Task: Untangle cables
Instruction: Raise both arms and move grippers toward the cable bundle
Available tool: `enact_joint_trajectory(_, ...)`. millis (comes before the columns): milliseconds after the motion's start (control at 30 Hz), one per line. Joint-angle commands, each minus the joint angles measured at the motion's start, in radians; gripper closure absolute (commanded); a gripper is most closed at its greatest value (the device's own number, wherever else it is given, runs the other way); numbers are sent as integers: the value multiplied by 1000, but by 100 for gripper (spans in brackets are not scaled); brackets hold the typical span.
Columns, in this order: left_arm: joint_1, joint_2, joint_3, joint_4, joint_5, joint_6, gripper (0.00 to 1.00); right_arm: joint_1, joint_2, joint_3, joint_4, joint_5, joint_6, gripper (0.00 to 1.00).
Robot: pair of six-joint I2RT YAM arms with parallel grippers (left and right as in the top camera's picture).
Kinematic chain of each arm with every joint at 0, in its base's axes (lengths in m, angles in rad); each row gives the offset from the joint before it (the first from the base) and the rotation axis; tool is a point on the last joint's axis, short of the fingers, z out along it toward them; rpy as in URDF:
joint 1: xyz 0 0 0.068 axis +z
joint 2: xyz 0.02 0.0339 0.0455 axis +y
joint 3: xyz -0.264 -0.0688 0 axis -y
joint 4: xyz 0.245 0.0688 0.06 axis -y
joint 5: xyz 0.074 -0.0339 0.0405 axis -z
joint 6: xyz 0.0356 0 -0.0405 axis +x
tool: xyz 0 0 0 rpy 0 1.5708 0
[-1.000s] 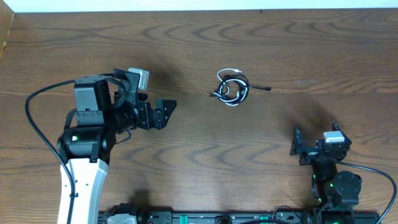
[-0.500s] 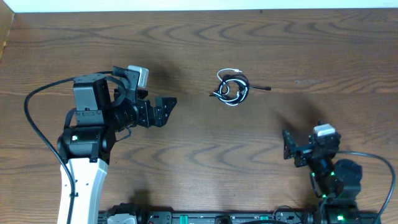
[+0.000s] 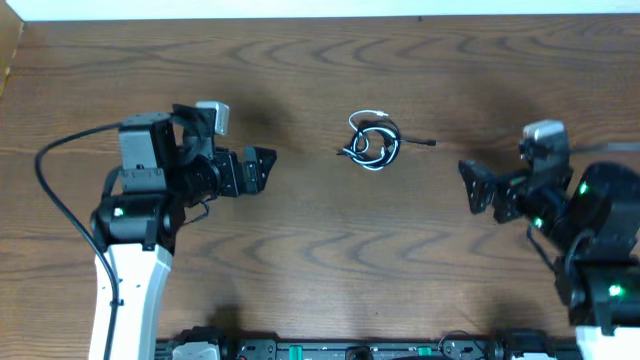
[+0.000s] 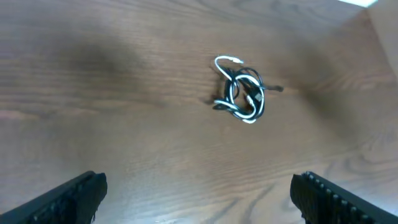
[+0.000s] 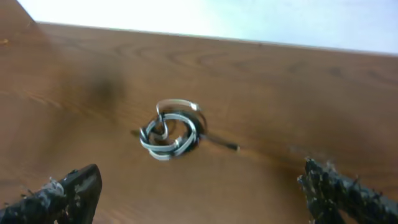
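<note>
Jaws stand wide and empty overhead, left gripper (image 3: 262,165) and right gripper (image 3: 475,185) flanking the tangled cables (image 3: 373,143), well apart from them. Left wrist: cables (image 4: 242,93) ahead, untouched. Right wrist: likewise (image 5: 171,134); pinching both cables together could tighten the tangle.

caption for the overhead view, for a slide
Left arm and right arm, jaws open, flank the tangled cables on the wooden table

Left arm (image 3: 125,290): white lower link, black boxy joints above, thick black wire (image 3: 48,190) looping off its side, small green light (image 3: 118,211). Right arm (image 3: 600,215): black above a white lower link, two green LEDs (image 3: 582,188), pale grey camera block (image 3: 543,135) on the wrist, same on the left. Both sets of fingers (image 5: 68,190) black with rough-edged tips.
</note>
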Motion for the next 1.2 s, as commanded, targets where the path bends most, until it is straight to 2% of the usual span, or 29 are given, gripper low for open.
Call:
enact_joint_trajectory(0,-31,72,132,-63,-87,-31,1,-2,84,144,-79,-59,2,1)
enact_joint_trajectory(133,-151,211,277,-163,-224,-50,1,-2,196,250,-146,-129,3,1)
enact_joint_trajectory(333,-271,392,307,-154,-230,-135,1,-2,271,247,-157,-158,42,1)
enact_joint_trajectory(467,-328,513,307,-97,-210,-211,1,-2,318,247,-185,-159,67,2)
enact_joint_trajectory(500,-352,555,307,-55,-211,-249,10,-2,337,247,-193,-157,67,14)
enact_joint_trajectory(567,-374,598,307,-5,-211,-324,12,-2,355,247,-193,-157,75,19)
enact_joint_trajectory(633,-398,645,307,48,-211,-414,24,-2,371,247,-193,-157,101,21)
enact_joint_trajectory(767,-445,745,307,137,-215,-598,29,-2,390,247,-210,-156,120,28)
enact_joint_trajectory(1000,-476,884,307,246,-214,-712,32,-2,391,247,-223,-133,127,29)
enact_joint_trajectory(1167,-476,933,307,282,-219,-716,47,-2,391,247,-234,-121,127,29)
